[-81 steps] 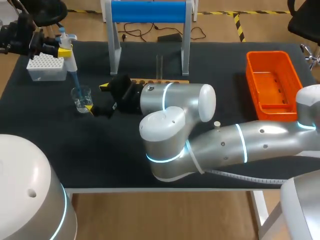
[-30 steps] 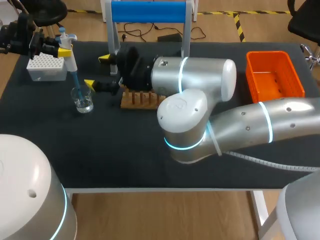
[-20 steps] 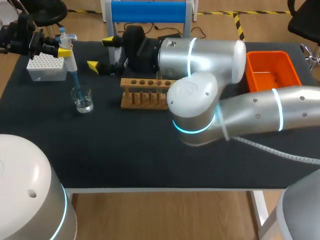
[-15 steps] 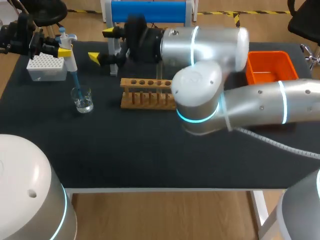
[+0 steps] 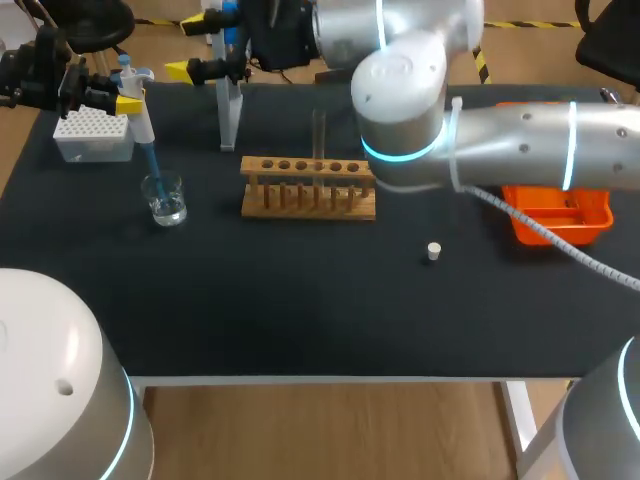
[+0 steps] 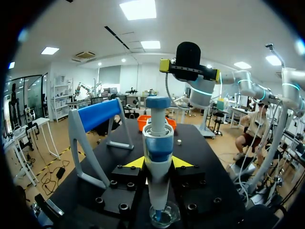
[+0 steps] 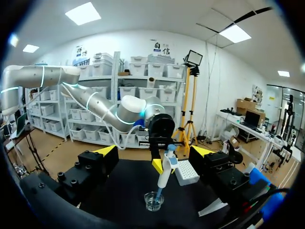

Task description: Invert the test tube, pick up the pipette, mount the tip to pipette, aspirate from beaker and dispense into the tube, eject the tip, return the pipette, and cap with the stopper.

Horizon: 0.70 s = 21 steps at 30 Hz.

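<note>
My left gripper is shut on the white-and-blue pipette at the table's far left. The pipette's blue tip dips into the small glass beaker. In the left wrist view the pipette stands between my fingers, with the beaker right under it. My right gripper is open and empty, raised near the table's far edge. From there it faces the pipette and beaker. A clear test tube stands upright in the wooden rack. The white stopper lies on the mat.
A white tip box sits behind the beaker by my left gripper. The blue-topped pipette stand is at the back, under my right gripper. My right arm crosses above the orange bin at the right.
My right arm has lifted, uncovering more of the rack. The left gripper and pipette have kept still.
</note>
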Tool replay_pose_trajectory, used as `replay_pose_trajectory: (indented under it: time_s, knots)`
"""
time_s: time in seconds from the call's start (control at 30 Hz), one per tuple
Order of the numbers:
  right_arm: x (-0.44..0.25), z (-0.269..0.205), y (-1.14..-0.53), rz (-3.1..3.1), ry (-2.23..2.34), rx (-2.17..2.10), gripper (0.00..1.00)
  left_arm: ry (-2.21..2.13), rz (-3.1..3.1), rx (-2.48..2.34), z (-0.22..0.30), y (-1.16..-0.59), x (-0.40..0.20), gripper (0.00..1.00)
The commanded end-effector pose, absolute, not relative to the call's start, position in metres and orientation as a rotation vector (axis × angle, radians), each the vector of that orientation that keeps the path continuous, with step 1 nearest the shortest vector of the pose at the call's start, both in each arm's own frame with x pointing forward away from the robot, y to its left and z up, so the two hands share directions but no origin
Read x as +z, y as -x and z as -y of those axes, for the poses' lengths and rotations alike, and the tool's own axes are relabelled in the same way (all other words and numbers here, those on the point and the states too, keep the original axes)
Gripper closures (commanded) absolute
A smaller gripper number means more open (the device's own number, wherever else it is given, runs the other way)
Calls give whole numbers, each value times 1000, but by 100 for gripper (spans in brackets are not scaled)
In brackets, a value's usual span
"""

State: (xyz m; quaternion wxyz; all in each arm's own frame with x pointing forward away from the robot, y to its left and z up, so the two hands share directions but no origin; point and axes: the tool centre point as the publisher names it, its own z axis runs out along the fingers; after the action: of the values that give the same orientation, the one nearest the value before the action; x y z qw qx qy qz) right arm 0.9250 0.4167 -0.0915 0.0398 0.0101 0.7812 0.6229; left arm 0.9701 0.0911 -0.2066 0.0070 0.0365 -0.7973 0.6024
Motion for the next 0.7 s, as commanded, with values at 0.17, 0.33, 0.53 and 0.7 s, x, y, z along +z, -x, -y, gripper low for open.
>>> replay_pose_trajectory:
  time_s: [0.17, 0.33, 0.53, 0.7]
  knots:
    - [-91, -435, -939, -2739, 274, 1760, 0, -108, 2491, 1885, -92, -971, -207, 100]
    - [-95, -442, -945, -2772, 265, 1738, 55, -108, 2491, 1885, -92, -971, -207, 100]
    - [-98, -448, -948, -2799, 219, 1710, 100, -108, 2491, 1885, -92, -971, -207, 100]
    - [-100, -452, -950, -2797, 176, 1704, 100, -108, 2491, 1885, -92, -971, -207, 100]
